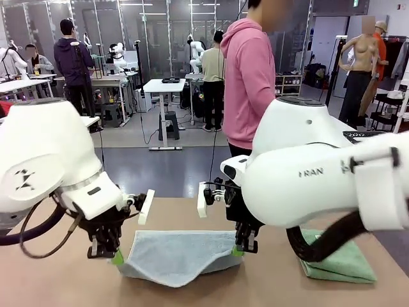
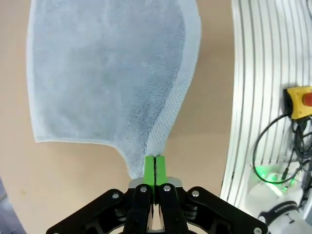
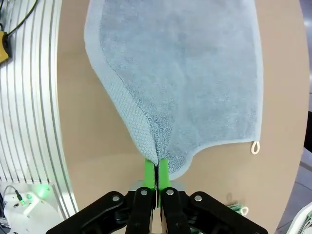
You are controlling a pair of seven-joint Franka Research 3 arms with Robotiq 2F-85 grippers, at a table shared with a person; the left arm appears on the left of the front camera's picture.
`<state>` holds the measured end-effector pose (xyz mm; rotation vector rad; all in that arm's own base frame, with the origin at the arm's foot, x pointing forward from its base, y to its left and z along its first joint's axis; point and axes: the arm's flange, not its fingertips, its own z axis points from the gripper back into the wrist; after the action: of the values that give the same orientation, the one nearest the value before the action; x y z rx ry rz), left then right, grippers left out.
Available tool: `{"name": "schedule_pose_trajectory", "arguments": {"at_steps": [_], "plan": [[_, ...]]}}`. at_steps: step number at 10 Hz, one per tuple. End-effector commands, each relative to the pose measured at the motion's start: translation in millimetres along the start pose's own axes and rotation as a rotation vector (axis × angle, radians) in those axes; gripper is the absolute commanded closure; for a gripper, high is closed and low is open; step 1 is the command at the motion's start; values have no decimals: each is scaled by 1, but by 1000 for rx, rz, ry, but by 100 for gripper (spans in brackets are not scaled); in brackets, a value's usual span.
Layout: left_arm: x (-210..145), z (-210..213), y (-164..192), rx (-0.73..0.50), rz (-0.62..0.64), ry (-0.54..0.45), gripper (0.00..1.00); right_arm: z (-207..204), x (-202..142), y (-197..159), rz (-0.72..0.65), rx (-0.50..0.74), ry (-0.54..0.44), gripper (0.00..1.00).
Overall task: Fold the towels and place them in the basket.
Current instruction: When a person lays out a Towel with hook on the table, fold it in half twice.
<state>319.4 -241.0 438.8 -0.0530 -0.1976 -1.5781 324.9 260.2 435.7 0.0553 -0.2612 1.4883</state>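
Pale blue-grey towel [image 1: 176,256]: middle of the bench [image 1: 57,281], toward the robot-side edge, with two corners raised and the middle sagging onto the surface.
Left end effector [image 1: 117,257]: clenched on the towel's left corner.
Right end effector [image 1: 238,251]: clenched on the towel's right corner.
Mint green towel [image 1: 339,262]: folded, lying flat near the right edge of the bench.

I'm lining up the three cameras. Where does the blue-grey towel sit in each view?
Front view: blue-grey towel low centre, held between the left hand and right hand.
Left wrist view: upper left and centre, one corner pinched in the shut left hand.
Right wrist view: upper centre and right, one corner pinched in the shut right hand.
Shared landmark: the tan table under it.
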Motion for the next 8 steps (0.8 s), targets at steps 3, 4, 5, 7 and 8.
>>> {"name": "schedule_pose_trajectory", "arguments": {"at_steps": [3,4,5,7,8], "plan": [[5,-5,83,-47,17,28,100,-12,9,-59,-3,51,17,100],[2,-14,109,-83,28,40,100,-17,6,-82,-16,65,27,100],[-2,-26,129,-103,37,63,100,-24,1,-102,-28,84,21,100],[-9,-43,164,-116,48,48,100,-41,-9,-141,-51,90,58,100],[-12,-50,185,-117,54,70,100,-50,-12,-158,-42,95,49,100]]}}
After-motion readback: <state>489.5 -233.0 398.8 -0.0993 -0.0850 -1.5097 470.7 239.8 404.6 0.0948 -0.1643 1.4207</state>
